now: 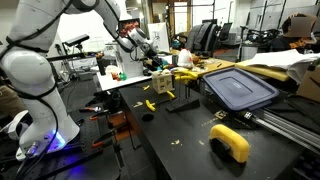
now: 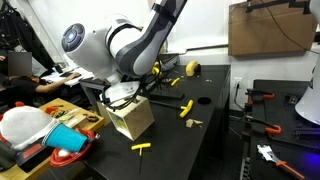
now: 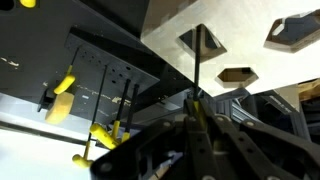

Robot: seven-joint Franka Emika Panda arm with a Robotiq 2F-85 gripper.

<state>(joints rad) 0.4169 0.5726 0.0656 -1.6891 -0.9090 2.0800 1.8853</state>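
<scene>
My gripper (image 3: 196,112) is shut on a thin tool with a yellow handle and a black shaft (image 3: 198,68). The shaft's tip points into a diamond-shaped hole (image 3: 203,40) in the top of a light wooden box (image 3: 255,45). Other shaped holes lie beside it, one of them a hexagon (image 3: 236,75). In both exterior views the gripper (image 1: 150,58) (image 2: 124,95) hangs just above the box (image 1: 160,82) (image 2: 131,120), which stands on the black table.
Loose yellow-handled tools lie on the black table (image 2: 143,147) (image 2: 185,108) (image 1: 150,105). A larger yellow object (image 1: 232,142) lies near the table's front. A dark blue bin lid (image 1: 240,88) sits behind it. A red-and-blue clutter pile (image 2: 62,140) lies beside the box.
</scene>
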